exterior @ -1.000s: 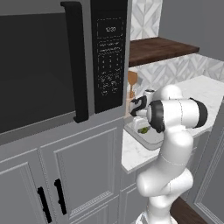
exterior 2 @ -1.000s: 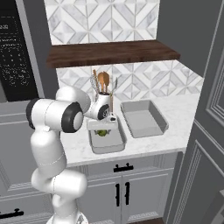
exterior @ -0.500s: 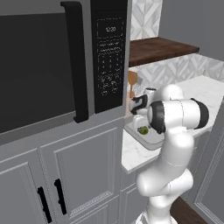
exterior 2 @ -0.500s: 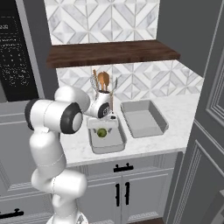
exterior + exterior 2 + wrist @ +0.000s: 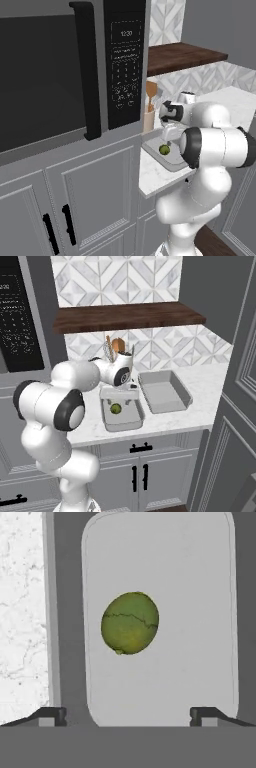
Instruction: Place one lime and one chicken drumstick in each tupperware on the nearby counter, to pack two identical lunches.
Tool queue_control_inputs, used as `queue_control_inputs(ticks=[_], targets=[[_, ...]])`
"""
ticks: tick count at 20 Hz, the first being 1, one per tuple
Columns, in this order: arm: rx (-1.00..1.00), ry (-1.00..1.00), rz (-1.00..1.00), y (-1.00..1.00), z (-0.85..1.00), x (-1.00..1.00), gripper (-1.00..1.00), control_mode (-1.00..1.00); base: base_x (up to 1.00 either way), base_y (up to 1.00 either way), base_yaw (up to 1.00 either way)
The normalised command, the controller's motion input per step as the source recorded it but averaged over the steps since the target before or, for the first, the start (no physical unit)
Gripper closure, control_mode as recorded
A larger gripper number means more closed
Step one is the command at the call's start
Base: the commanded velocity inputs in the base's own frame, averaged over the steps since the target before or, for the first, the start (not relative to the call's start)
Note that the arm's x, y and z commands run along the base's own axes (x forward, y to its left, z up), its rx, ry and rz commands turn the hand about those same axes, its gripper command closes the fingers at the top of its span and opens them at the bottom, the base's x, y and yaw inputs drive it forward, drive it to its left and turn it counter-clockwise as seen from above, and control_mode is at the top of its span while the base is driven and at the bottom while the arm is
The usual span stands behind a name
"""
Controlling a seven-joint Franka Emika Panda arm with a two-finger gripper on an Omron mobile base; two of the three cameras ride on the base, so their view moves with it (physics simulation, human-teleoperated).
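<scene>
My gripper (image 5: 128,714) is open, jaws wide apart, nothing between them. Fingertips (image 5: 50,716) sit at the bottom of the hand view, one on each side of the tray floor. In the right base view the gripper (image 5: 129,392) hangs just above the near tray (image 5: 131,423), at its back end. In the left base view it (image 5: 169,135) is above the same tray (image 5: 176,164).

Lime (image 5: 130,623) lies on the tray floor (image 5: 200,612), loose, clear of both fingertips, not touching the walls. Green, slightly mottled, with a dark crack-like line across the top. Right base view: lime (image 5: 116,408) sits in the left-middle part of the tray. Left base view: lime (image 5: 163,149) sits on the tray floor just below my hand.

Second tray (image 5: 165,396) stands just beside the first, to its right in the right base view, apart from it by a narrow strip of counter (image 5: 210,381). I see only bare floor inside it. Both trays are on the white marble counter. In the hand view a strip of counter (image 5: 22,612) shows left of the tray rim.

Utensil holder (image 5: 120,358) with wooden tools stands at the back behind the near tray, against the patterned wall. Dark wooden shelf (image 5: 130,316) runs above. Microwave (image 5: 65,75) with keypad is at left. Grey cabinets (image 5: 165,471) with black handles sit under the counter.
</scene>
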Motion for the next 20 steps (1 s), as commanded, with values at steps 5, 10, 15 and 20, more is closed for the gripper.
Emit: queue_control_inputs(ticks=[5, 10, 15, 20], targets=[[0.0, 0.0, 0.0, -0.32, 0.01, -0.93, -1.0, -1.0, 0.0, 0.0, 0.0], [0.0, 0.02, 0.0, -0.24, 0.06, -0.81, -1.0, -1.0, 0.0, 0.0, 0.0], [0.02, 0.0, 0.0, 0.03, 0.31, -0.93, -1.0, -1.0, 0.0, 0.0, 0.0], [0.0, 0.0, -0.04, 0.31, 0.28, -0.84, -1.0, -1.0, 0.0, 0.0, 0.0]])
